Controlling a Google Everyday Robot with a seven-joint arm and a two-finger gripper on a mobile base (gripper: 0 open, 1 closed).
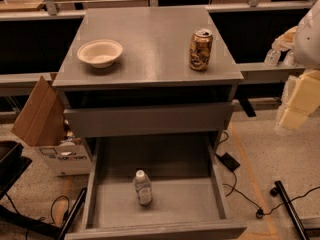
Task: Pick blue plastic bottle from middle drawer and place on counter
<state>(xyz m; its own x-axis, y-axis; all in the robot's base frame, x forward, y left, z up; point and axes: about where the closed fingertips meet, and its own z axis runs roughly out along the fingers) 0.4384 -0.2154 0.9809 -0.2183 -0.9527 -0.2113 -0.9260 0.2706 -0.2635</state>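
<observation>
The blue plastic bottle (142, 186), clear with a white cap and a pale label, stands upright on the floor of the open middle drawer (200, 199), a little left of its centre. The drawer is pulled far out below the grey counter (150, 49). My gripper (295, 106) hangs at the right edge of the view, beside the cabinet and about level with the upper drawer front, well up and to the right of the bottle. It holds nothing that I can see.
On the counter stand a white bowl (100, 52) at the left and a gold-brown can (200, 49) at the right. Two small pump bottles (280, 58) stand on a ledge to the right. An open cardboard box (42, 121) stands left of the cabinet. Cables (240, 189) lie on the floor.
</observation>
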